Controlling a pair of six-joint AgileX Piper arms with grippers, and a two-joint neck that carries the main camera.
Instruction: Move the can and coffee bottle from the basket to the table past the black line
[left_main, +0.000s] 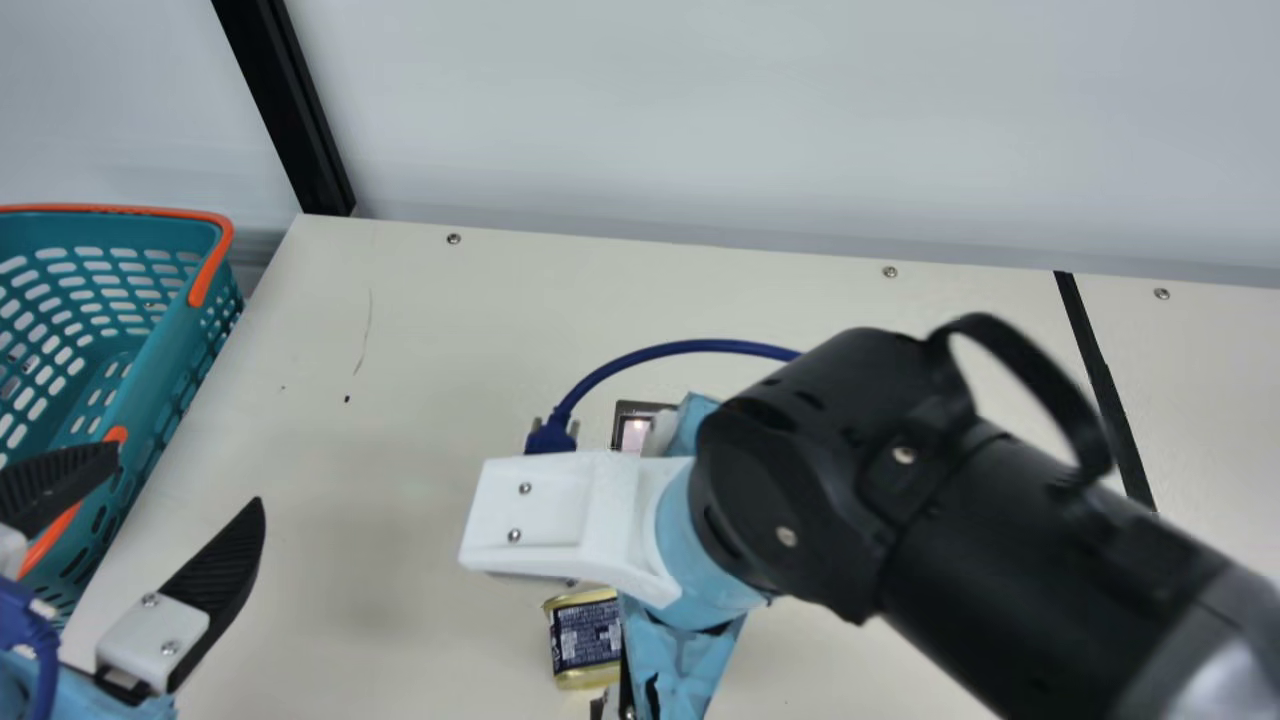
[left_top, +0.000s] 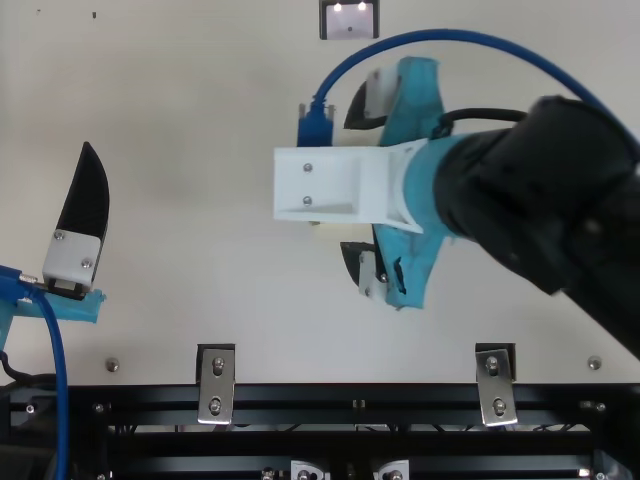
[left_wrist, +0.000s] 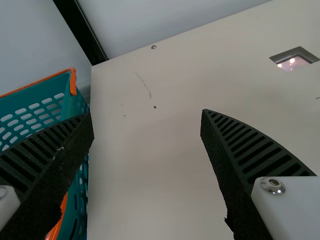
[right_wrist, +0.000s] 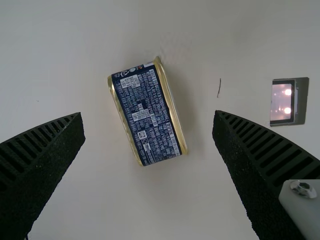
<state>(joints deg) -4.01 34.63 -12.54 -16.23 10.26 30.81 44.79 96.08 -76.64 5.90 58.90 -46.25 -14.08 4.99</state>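
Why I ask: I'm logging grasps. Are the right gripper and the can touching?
Apart. The right wrist view shows the right gripper open, with bare table visible between each finger and the can.

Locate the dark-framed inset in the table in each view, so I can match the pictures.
Main view: inset, near the middle, partly covered.
Top view: inset, top edge, just right of centre.
Left wrist view: inset, upper right.
Right wrist view: inset, right side.
Shared landmark: cream tabletop, surrounding the inset.
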